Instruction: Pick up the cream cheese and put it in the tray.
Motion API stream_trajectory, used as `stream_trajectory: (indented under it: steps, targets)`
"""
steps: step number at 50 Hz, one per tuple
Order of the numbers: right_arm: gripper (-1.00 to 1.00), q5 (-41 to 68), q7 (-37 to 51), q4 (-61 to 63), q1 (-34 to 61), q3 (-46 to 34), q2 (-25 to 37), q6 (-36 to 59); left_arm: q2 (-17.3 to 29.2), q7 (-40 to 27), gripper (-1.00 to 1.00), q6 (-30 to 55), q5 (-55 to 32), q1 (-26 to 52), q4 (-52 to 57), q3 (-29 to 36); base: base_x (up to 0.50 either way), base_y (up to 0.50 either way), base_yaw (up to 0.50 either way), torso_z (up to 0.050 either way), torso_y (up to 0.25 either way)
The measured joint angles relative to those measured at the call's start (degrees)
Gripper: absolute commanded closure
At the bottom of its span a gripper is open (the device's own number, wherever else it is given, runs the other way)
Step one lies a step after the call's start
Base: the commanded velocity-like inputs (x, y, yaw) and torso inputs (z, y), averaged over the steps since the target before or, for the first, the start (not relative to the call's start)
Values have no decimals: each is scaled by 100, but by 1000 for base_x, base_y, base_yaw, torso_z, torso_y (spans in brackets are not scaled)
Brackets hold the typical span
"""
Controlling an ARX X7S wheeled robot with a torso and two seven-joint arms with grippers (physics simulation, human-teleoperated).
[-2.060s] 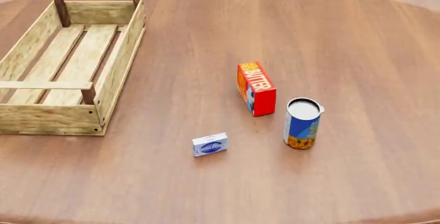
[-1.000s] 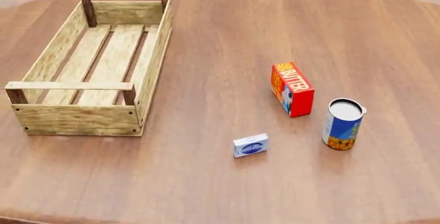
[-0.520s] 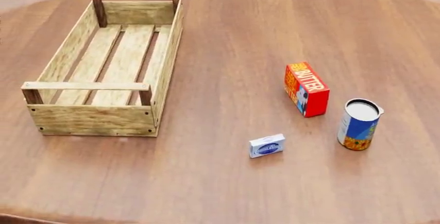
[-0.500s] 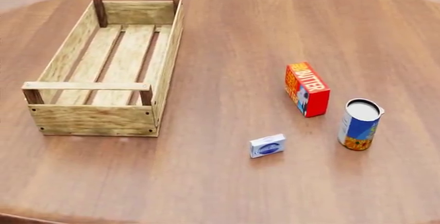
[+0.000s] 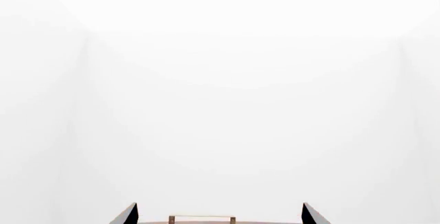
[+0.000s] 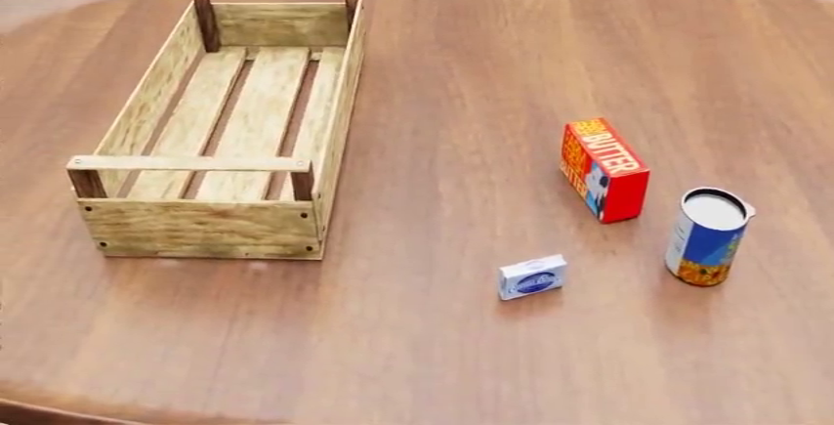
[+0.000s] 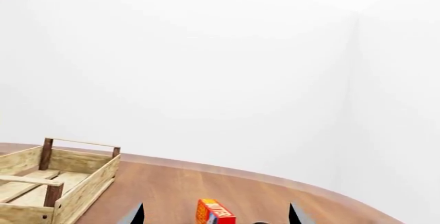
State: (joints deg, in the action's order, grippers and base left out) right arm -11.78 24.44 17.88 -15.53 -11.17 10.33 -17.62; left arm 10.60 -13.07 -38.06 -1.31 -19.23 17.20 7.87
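tray (image 6: 209, 225) left | cream cheese (image 6: 532, 277) front-centre | butter box (image 6: 604, 169), can (image 6: 706, 237) right

Only the two dark tips of the left claw (image 5: 218, 218) are peeking in, and the tray (image 5: 202, 219) between them is getting cut off.

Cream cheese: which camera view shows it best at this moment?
The head view: the cream cheese lies fully visible on the table, near the butter box and the can. Neither wrist view shows it at all.
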Motion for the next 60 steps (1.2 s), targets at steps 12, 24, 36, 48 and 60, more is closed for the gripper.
stream_trajectory:
  steps: [12, 24, 36, 48, 60]
  targets:
    - [-100, 30, 39, -13, 30, -45, 37, 43, 44, -45, -100, -2, -7, 14, -10, 42, 0, 69, 0, 0, 0]
    - [-100, 12, 89, -18, 58, -92, 61, 113, 83, -92, -100, -4, -12, 28, -15, 78, 0, 64, 0, 0, 0]
    - [-100, -8, 162, -39, 76, -132, 81, 131, 124, -138, -100, -13, -15, 31, -13, 111, 7, 63, 0, 0, 0]
    - [-100, -119, 296, -83, 50, -182, 136, -54, 150, -184, -100, -19, 1, 40, -23, 146, 0, 89, 0, 0, 0]
    - [-100, -135, 335, -86, 51, -241, 172, -69, 185, -233, -100, -13, 8, 39, -7, 170, 0, 116, 0, 0, 0]
